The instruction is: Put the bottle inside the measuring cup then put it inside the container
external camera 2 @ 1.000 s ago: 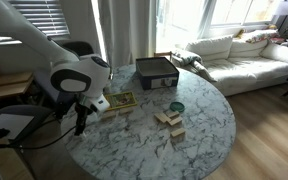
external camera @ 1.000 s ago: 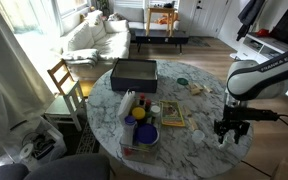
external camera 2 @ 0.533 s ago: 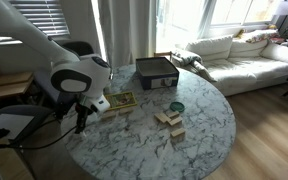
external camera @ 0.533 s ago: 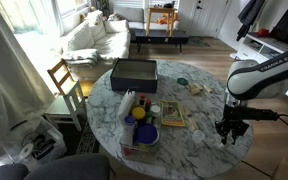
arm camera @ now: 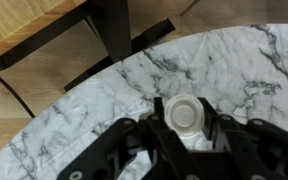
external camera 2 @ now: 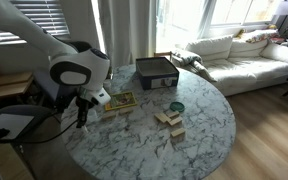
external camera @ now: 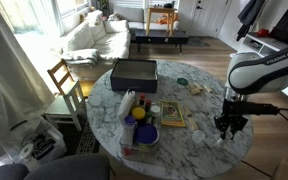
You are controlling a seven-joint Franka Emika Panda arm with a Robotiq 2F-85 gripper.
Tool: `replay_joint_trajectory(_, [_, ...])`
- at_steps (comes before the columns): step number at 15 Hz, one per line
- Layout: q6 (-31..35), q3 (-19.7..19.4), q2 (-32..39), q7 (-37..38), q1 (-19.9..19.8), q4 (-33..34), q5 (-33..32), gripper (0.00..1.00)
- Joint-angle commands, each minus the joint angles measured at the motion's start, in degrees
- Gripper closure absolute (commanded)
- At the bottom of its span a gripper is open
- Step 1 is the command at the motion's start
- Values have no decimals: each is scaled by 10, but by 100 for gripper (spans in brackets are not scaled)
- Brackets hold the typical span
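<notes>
My gripper [arm camera: 182,108] is shut on a small white bottle [arm camera: 181,116]; in the wrist view its round cap shows between the two black fingers, just above the marble. In both exterior views the gripper [external camera: 227,127] [external camera 2: 81,121] hangs at the edge of the round table. A blue round vessel [external camera: 142,134], possibly the measuring cup, sits in a cluster of items across the table from the gripper. The dark rectangular container [external camera: 134,72] [external camera 2: 156,72] stands open at the far side of the table.
The round marble table [external camera: 199,120] also holds a flat picture book [external camera: 172,114] [external camera 2: 119,100], a green lid [external camera: 182,81] [external camera 2: 176,106] and wooden blocks [external camera: 196,89] [external camera 2: 170,120]. A wooden chair [external camera: 64,80] stands beside the table. Table legs and wooden floor [arm camera: 44,30] lie beyond the edge.
The arm has risen slightly and the gripper has lifted a little and closed on the bottle. The other things on the table have not moved.
</notes>
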Motion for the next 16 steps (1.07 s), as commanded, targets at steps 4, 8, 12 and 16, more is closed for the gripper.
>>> replay_joint_trajectory(4, [-62,13,-62,4,17,28,-14,88])
replay_joint_trajectory(8, [-76,27,-47,-1,28,65,4,88])
replay_joint_trajectory(12, [-70,36,-15,0,37,92,6,88])
replay_joint_trajectory(16, [-64,39,16,-7,41,110,18,88])
